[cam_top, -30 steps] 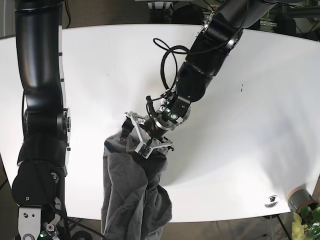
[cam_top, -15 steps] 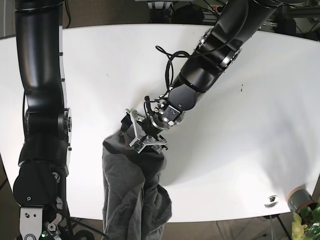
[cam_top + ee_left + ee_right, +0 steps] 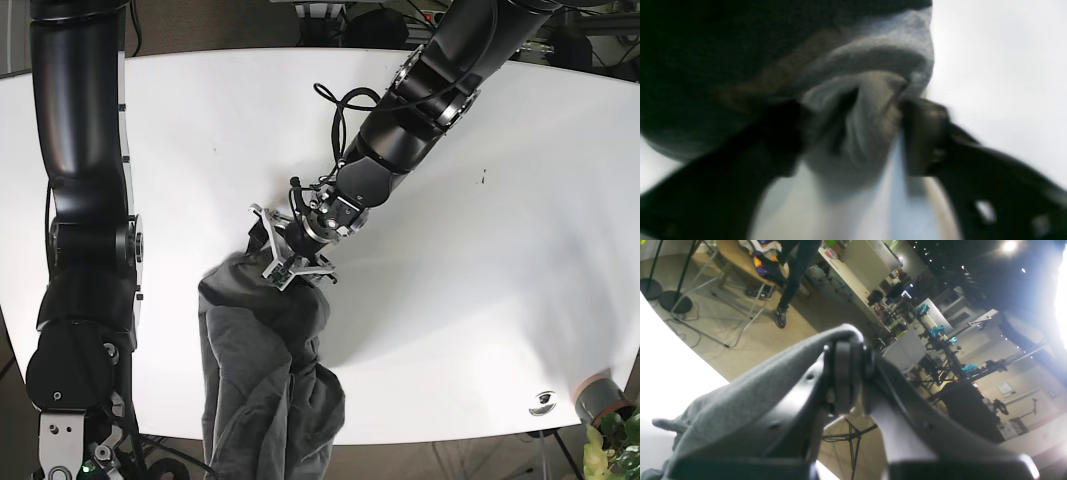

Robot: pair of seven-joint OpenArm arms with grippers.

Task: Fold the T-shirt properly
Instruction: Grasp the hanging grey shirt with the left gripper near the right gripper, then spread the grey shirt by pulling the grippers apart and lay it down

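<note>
The gray T-shirt (image 3: 265,370) lies bunched at the near edge of the white table (image 3: 520,260), its lower part hanging over that edge and its upper end raised toward the table's middle. The left gripper (image 3: 285,255) is closing on that upper end, a wad of gray fabric between its two black fingers (image 3: 923,133). The right gripper (image 3: 848,380) has its jaws pressed together on a fold of the T-shirt draped over its fingertips, off the table's near left side.

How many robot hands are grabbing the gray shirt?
2. The left gripper is closing on the T-shirt on the white table. The right gripper holds another part of the shirt off the table's edge, seen only in its wrist view.
</note>
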